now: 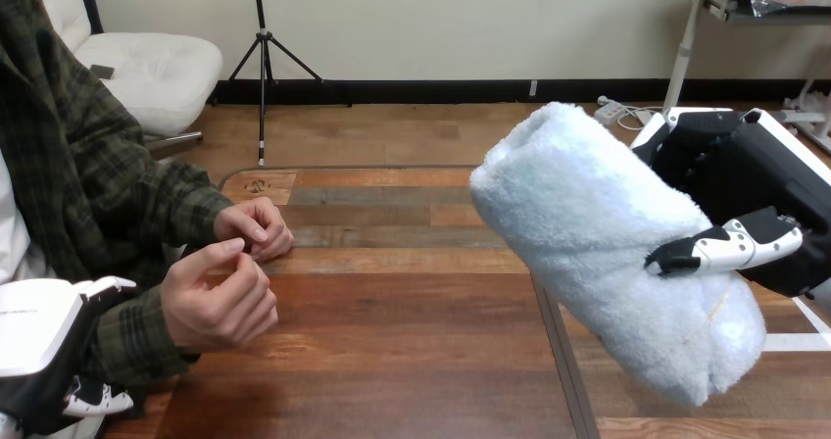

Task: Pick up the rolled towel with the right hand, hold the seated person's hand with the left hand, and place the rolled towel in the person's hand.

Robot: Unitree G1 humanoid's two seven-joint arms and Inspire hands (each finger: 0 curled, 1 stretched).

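Holds the fluffy white rolled towel (588,233) aloft at frame right, right hand (764,189) curled round it; cannot tell whether lower-left left hand (39,351) grips the person's wrist (152,326); placing not yet done.

Left hand (39,326) cut off by bottom-left corner, partly covered by the person's sleeve (127,339). Right hand (750,199): finger visible against rolled towel (598,243); wrist runs off right edge
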